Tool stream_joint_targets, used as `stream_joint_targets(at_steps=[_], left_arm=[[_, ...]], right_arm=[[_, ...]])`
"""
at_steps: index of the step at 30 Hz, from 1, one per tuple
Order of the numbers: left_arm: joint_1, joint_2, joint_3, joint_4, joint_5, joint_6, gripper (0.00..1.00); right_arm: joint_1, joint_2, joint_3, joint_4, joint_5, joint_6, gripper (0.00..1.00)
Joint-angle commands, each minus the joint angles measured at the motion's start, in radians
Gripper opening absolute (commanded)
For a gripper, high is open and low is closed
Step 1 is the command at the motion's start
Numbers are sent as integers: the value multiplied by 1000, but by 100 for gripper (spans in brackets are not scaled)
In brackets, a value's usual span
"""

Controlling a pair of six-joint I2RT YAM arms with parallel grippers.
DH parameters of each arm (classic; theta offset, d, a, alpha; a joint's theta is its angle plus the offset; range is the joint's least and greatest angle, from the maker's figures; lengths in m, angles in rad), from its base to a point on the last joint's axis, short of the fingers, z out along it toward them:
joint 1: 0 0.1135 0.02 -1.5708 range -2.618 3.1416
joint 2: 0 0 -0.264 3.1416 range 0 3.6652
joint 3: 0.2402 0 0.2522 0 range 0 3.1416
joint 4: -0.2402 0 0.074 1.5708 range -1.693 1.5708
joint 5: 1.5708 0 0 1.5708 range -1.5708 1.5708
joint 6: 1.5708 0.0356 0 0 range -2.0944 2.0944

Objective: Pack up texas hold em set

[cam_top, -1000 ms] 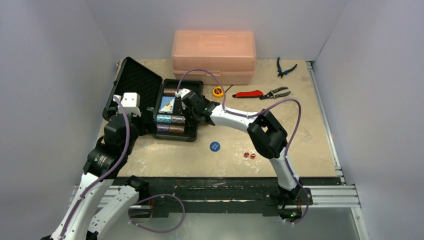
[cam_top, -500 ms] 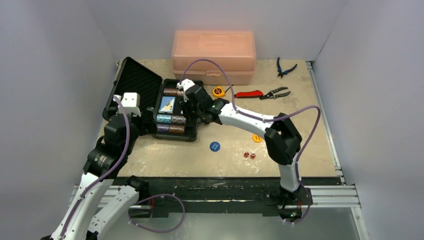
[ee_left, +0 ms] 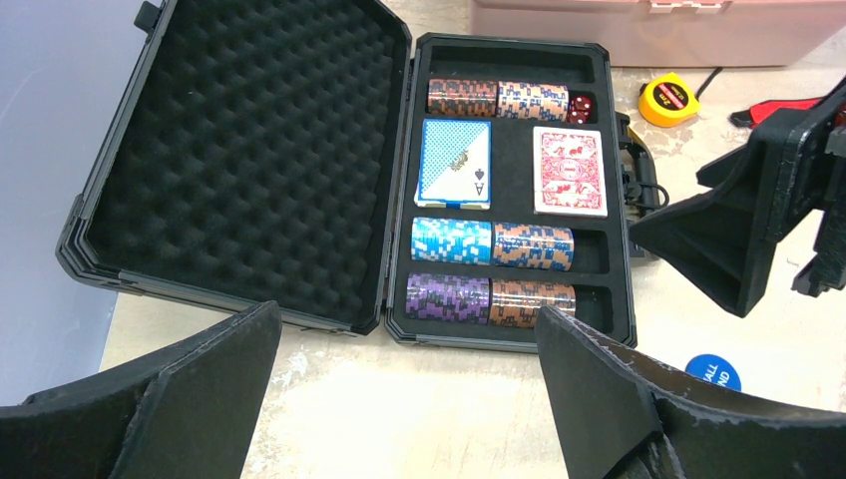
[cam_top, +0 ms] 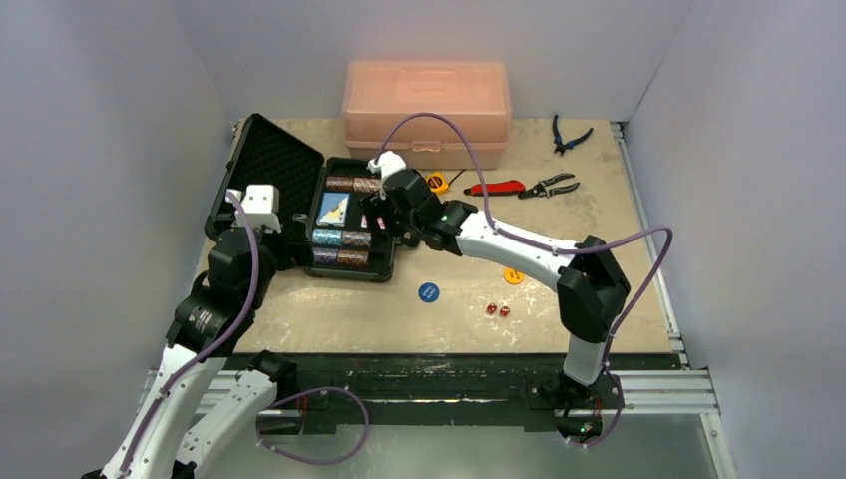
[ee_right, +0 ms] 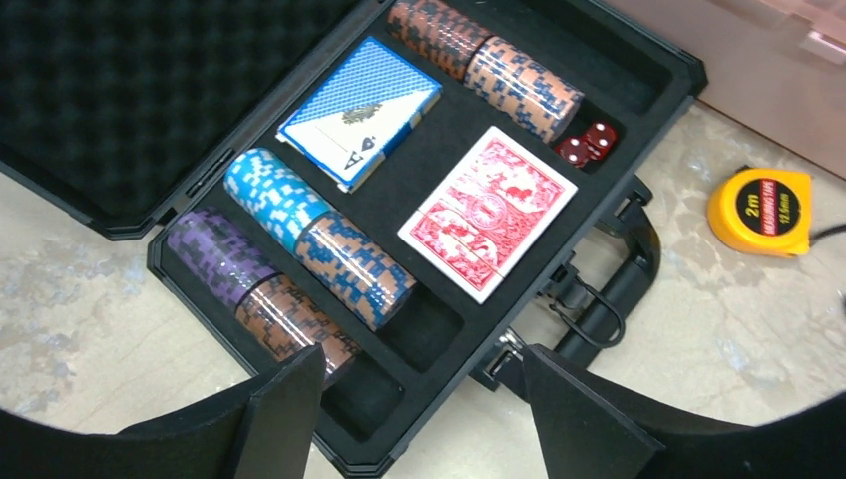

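Lying nearest, two red dice, a blue disc and a yellow disc look light, hard and small; I judge each needs a pinch across its edges, the flat discs likely slipping. Farther back the open briefcase holds chip stacks and both decks, the right gripper above it and the left gripper near it, each with jaws apart, empty.

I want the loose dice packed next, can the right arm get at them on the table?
Probably yes. The red dice lie in the open on the table, nothing on or against them, and the right gripper is open and empty over the case.
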Motion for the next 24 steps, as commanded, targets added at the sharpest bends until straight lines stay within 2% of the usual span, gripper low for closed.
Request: stream_joint_targets(at_steps=[1, 3, 8, 13, 20, 24], left_arm=[[4, 0, -6, 25, 7, -12, 100], [6, 0, -6, 25, 9, -12, 100], [5, -1, -6, 26, 11, -12, 100], [5, 0, -5, 27, 17, -14, 100], [5, -4, -4, 27, 27, -16, 100], [5, -10, -3, 27, 32, -17, 100]], right_arm=[[2, -83, -43, 41, 81, 35, 78], [2, -106, -68, 50, 105, 40, 80], [2, -170, -147, 90, 176, 42, 98], [1, -213, -189, 106, 242, 58, 99], [-17, -226, -197, 22, 482, 198, 99], [-57, -213, -177, -64, 467, 271, 99]])
